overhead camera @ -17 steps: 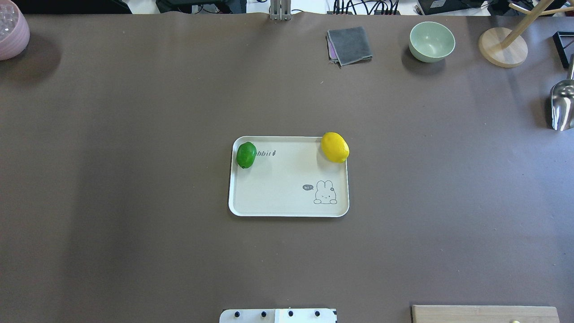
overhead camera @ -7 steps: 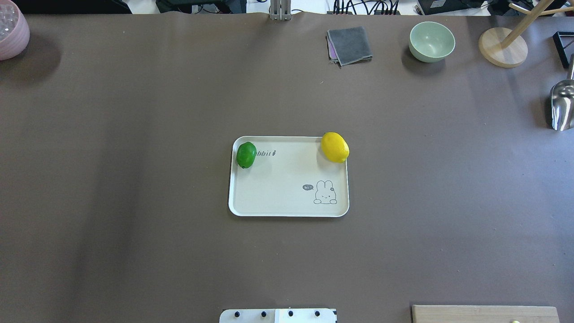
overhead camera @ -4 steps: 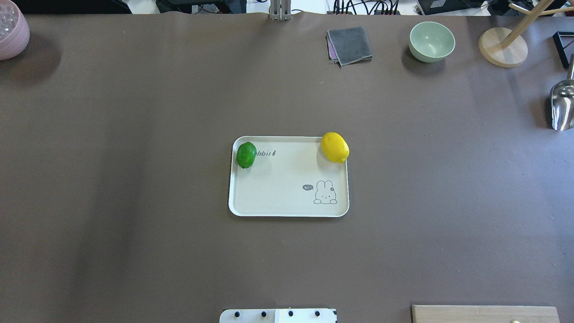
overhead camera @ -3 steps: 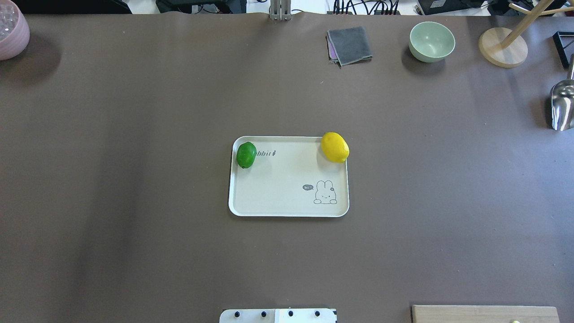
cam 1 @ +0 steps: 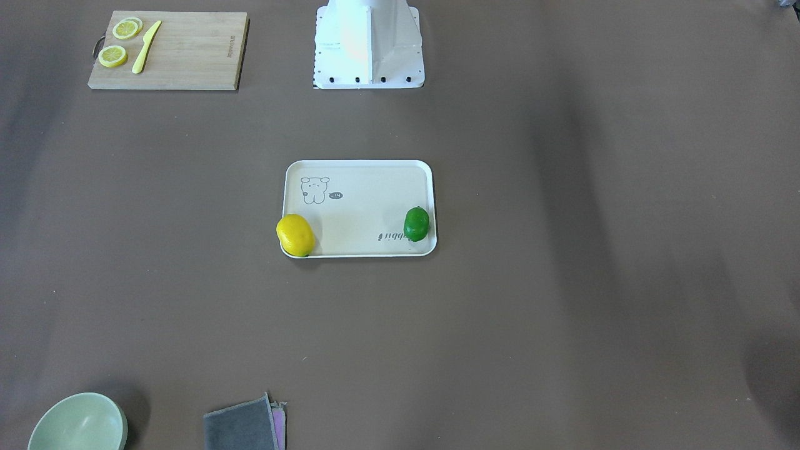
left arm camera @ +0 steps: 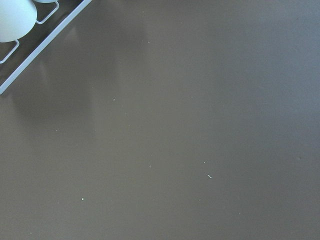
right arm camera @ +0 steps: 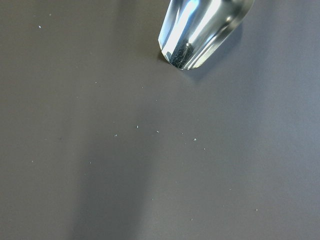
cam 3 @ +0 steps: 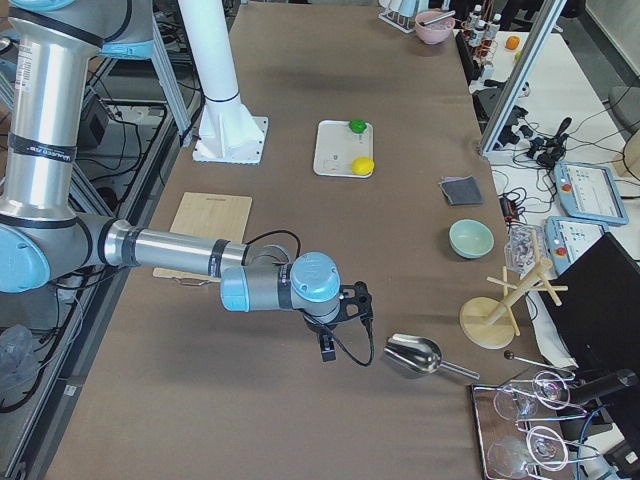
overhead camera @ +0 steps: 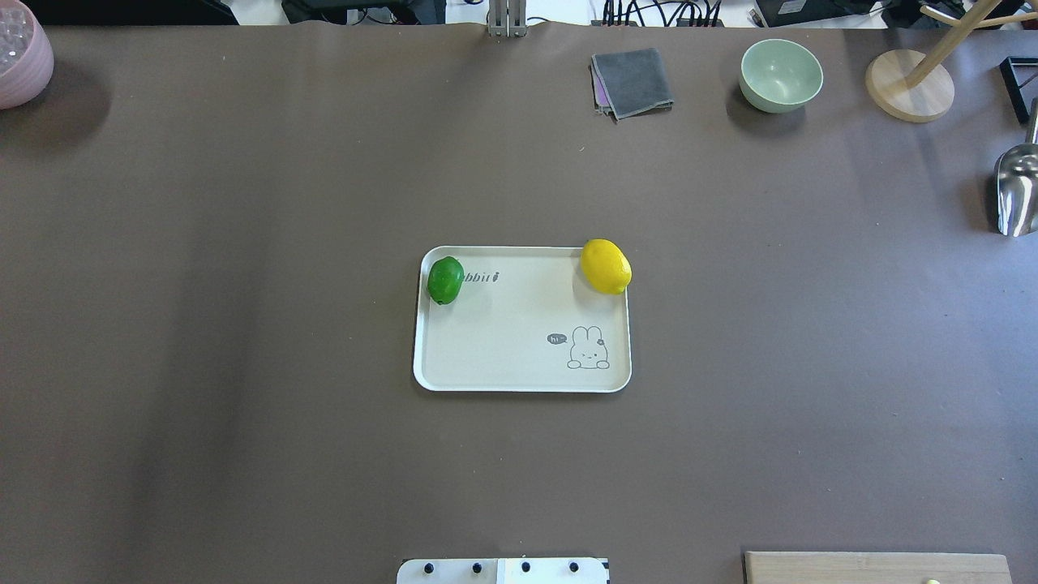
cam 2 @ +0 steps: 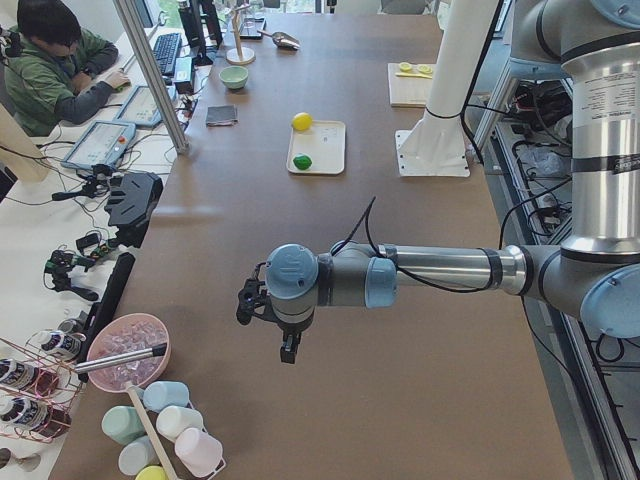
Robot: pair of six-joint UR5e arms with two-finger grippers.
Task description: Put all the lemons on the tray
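The cream-white tray (overhead camera: 503, 349) lies at the table's middle. The yellow lemon (overhead camera: 606, 266) rests on its far right corner, at the rim, and also shows in the front view (cam 1: 295, 235). The green lemon (overhead camera: 445, 280) lies inside the tray at its far left corner, over the script. Both grippers are far from the tray and show only in the side views. The left gripper (cam 2: 287, 348) hangs over bare table at the left end. The right gripper (cam 3: 328, 345) hangs near a metal scoop (cam 3: 412, 354). I cannot tell whether either is open or shut.
A wooden cutting board (cam 1: 181, 50) with lemon slices (cam 1: 113, 56) and a yellow knife lies near the robot base (cam 1: 367, 44). A green bowl (overhead camera: 780, 75), grey cloth (overhead camera: 632, 81), wooden stand (overhead camera: 908, 85) and pink bowl (overhead camera: 20, 57) stand along the far edge.
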